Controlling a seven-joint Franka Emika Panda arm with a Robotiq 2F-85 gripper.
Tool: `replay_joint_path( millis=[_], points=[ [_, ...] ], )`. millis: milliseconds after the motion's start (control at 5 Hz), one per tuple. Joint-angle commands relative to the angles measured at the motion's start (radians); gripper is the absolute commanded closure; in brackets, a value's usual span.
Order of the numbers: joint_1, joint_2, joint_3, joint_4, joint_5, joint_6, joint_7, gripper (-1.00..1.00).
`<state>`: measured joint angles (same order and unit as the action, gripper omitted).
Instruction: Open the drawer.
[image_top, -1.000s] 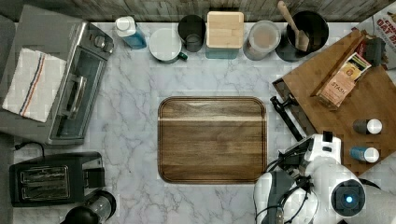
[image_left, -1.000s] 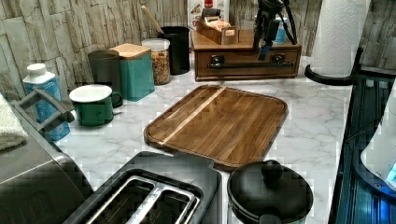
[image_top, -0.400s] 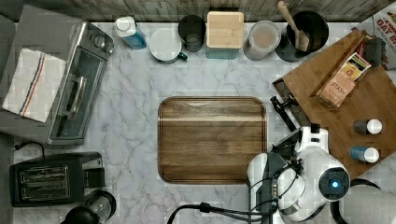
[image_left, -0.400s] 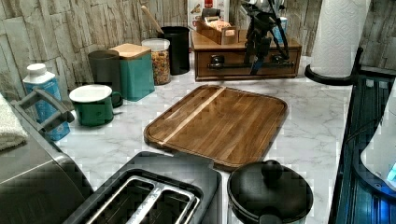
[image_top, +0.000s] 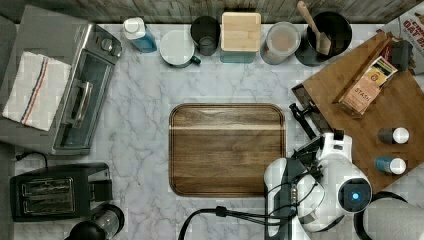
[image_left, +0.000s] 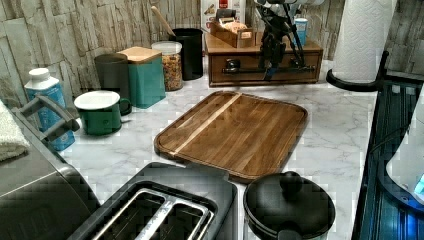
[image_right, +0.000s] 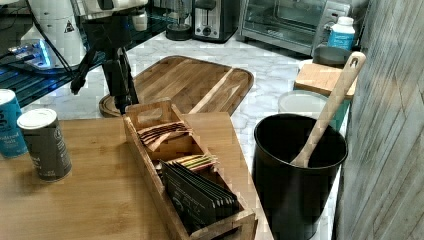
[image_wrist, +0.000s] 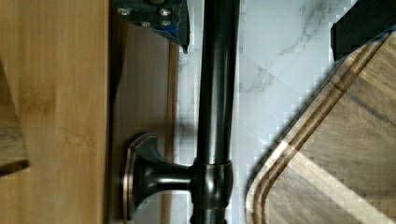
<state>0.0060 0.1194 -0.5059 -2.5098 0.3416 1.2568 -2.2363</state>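
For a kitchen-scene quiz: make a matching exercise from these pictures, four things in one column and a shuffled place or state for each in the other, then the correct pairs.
Things
1. wooden spoon
2. striped towel
3. green mug
4. gripper

Places or states
A. lying on top of the toaster oven
B. at the drawer's black bar handle
C. standing in the black pot
D. on the marble counter, beside the blue bottle

Pairs: 1-C, 2-A, 3-D, 4-B

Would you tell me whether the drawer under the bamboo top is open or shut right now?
Shut. In the left view the drawer front sits flush with the box, and the gripper is down at its black bar handle.
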Motion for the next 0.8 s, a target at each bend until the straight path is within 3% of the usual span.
replay_joint_path(
  millis=[200,600,800],
  points=[
    [-0.014,0.05,-0.012,0.137,-0.049,-0.152,-0.048,-1.0],
    [0.011,0.066,-0.047,0.129,-0.105,-0.191,-0.003,-1.0],
    [0.062,0.025,-0.103,0.114,-0.222,-0.277,0.102,-1.0]
  ],
)
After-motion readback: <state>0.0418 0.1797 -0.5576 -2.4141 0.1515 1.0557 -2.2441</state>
